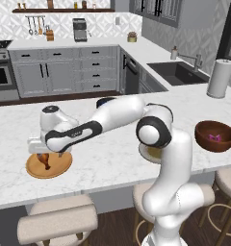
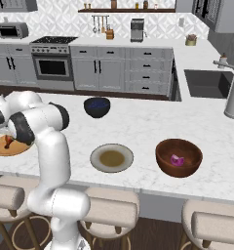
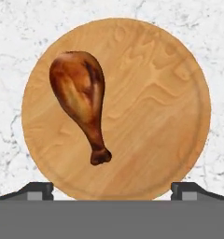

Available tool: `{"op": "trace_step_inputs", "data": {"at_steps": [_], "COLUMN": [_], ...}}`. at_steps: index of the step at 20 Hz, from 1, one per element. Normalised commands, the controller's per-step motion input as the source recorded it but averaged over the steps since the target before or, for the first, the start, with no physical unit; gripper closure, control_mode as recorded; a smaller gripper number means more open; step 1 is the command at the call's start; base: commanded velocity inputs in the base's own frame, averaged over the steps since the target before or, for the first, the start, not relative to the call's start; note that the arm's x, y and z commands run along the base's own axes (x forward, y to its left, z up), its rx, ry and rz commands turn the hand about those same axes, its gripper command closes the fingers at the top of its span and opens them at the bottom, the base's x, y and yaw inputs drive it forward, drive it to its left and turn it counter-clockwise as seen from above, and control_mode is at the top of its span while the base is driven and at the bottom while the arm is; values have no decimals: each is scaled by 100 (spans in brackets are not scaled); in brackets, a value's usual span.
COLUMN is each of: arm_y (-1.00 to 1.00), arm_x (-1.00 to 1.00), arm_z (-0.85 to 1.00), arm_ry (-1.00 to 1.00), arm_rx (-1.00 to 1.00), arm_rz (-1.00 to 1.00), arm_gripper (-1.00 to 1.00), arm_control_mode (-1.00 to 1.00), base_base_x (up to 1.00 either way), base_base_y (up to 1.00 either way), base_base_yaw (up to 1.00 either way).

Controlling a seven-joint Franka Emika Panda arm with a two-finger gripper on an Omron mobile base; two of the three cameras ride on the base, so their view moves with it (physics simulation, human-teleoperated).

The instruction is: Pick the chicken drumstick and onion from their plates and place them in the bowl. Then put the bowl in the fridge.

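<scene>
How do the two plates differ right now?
The wooden plate is orange-tan all over; the grey-rimmed plate has an olive-brown centre. The wooden plate carries the chicken drumstick; the grey-rimmed plate is bare. The open gripper hangs over the wooden plate, not the grey-rimmed one. Both are round, flat and on the marble counter.

So on the counter [image 2: 138,122] there's a row: the drumstick [image 3: 81,100] lies on the left plate [image 3: 146,116], toward one side of it, with the gripper [image 1: 49,153] hanging right over it. The 2nd plate [image 2: 111,158] sits further right, then the bowl [image 2: 179,157] right of that – the onion [image 2: 176,160] is in it. A small bowl [image 2: 97,107] sits behind the 2nd plate. Stools [image 2: 109,211] line the near edge, and the sink [image 2: 206,83] is behind on the right.
</scene>
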Motion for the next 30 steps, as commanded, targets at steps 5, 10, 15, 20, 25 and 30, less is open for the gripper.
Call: {"op": "trace_step_inputs", "data": {"at_steps": [5, 10, 15, 20, 25, 30], "arm_y": [32, 34, 6, -1, -5, -27], "arm_x": [43, 45, 25, 0, 0, 0], "arm_z": [-32, -4, -26, -44, -38, -37], "arm_ry": [0, 0, 0, 0, 0, 0], "arm_rx": [-8, 0, -2, -3, 0, 0], "arm_rz": [3, 0, 0, 0, 0, 0], "arm_gripper": [-100, -100, -100, -100, -100, 100], "arm_control_mode": [-100, -100, -100, -100, -100, -100], "base_base_x": [0, 0, 0, 0, 0, 0], "base_base_y": [0, 0, 0, 0, 0, 0], "base_base_yaw": [0, 0, 0, 0, 0, 0]}}
